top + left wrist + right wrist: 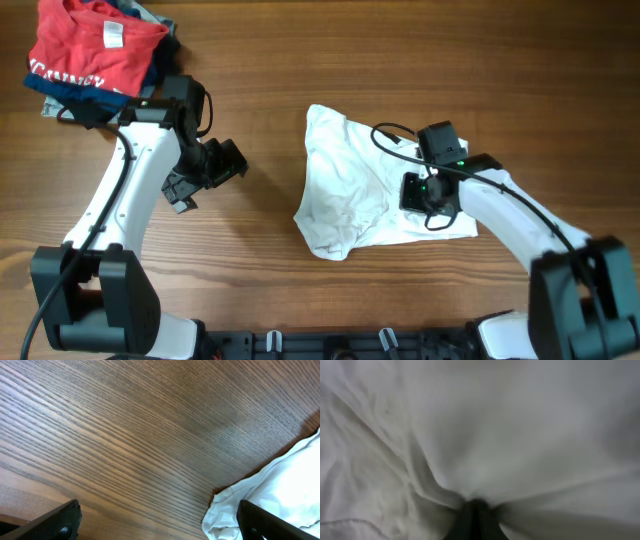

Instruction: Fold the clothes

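A white garment (350,190) lies crumpled on the wooden table, right of centre. My right gripper (428,195) is down on its right part, shut on a pinch of the white cloth; in the right wrist view the cloth (485,435) fills the frame and bunches around the closed fingers (475,515). My left gripper (205,170) hovers over bare wood to the left of the garment, open and empty. In the left wrist view its fingers (160,522) are spread wide, with the garment's edge (270,490) at the right.
A pile of clothes with a red shirt (95,45) on top sits at the far left corner, over dark blue items. The wooden table (260,250) runs between the pile and the white garment.
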